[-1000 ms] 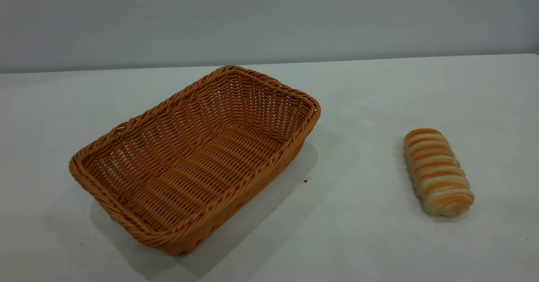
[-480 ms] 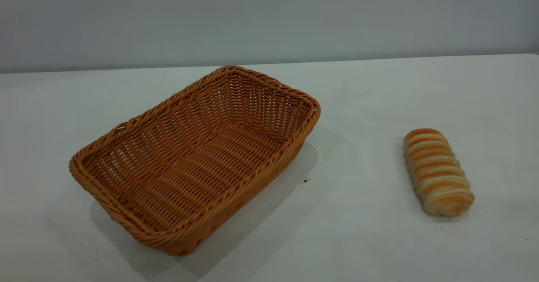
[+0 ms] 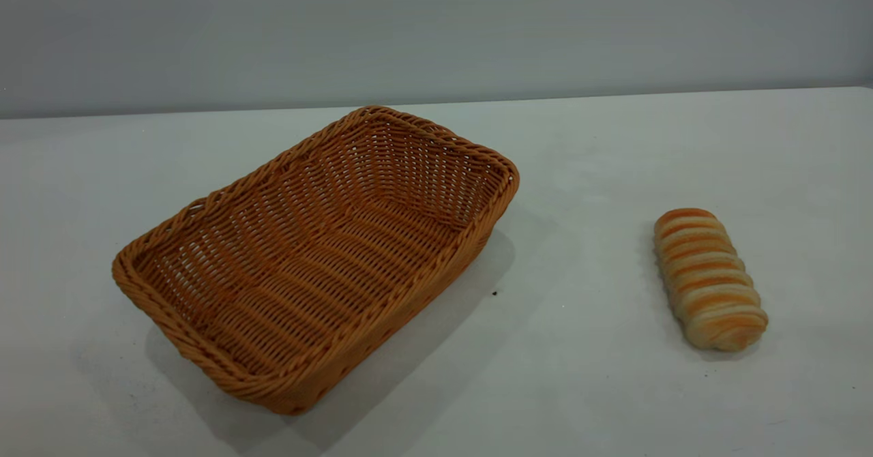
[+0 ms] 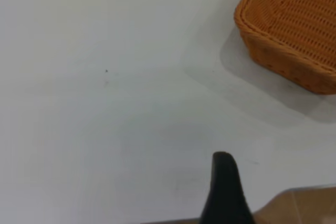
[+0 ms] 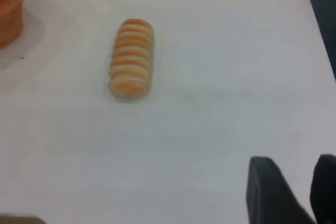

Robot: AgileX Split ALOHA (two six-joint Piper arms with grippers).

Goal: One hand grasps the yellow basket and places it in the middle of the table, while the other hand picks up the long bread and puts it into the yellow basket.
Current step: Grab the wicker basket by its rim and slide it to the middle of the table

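The yellow basket sits empty and askew on the left half of the white table. The long bread lies on the table's right side, well apart from the basket. Neither gripper shows in the exterior view. In the left wrist view my left gripper hovers above bare table near the table's edge, with a corner of the basket farther off. In the right wrist view my right gripper is empty with a narrow gap between its fingers, some way from the bread. The basket's corner shows beyond.
The table's edge runs close by the right gripper, with a dark drop beyond it. Another table edge with brown floor lies beside the left gripper. A grey wall stands behind the table.
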